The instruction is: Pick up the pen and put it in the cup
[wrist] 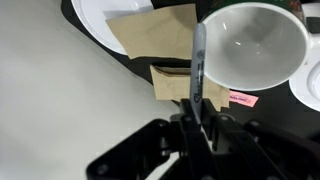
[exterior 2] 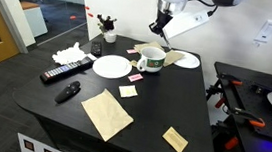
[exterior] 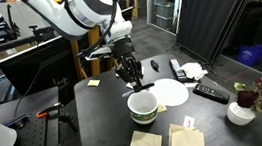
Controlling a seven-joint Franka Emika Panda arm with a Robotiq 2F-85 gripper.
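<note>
With the end effector (wrist: 200, 120) clamped on the pen (wrist: 198, 62), the fingers are drawn in tight against the shaft at its lower end. The pen sticks straight out from them, grey. Pen is airborne, not in the cup. In the wrist view its tip lines up with the left edge of the cup (wrist: 256, 44); cup interior looks bare white.

In both exterior views the end effector (exterior: 129, 73) hangs above the black worktop (exterior 2: 174, 102), over or just behind the cup (exterior: 142, 105), clear of its rim. Can make out the pen itself in those views, just a thin stick.

Around the cup (exterior 2: 152, 59):
- white plate (exterior: 171, 93) just beside it, second white plate (exterior 2: 110, 65) on the opposite side
- pink note (exterior 2: 134, 79) and yellow note (exterior 2: 128, 90) near the cup
- brown napkin (exterior 2: 106, 114) well apart toward the worktop's front, smaller folded one (exterior 2: 175, 139) near the corner
- black remote (exterior 2: 64, 75) and stubby black oval object (exterior 2: 67, 92) near the far edge
- small vase with flowers (exterior: 242, 108) at the back, crumpled tissue (exterior 2: 70, 53) near it

White arm (exterior: 83, 6) comes in from above.
</note>
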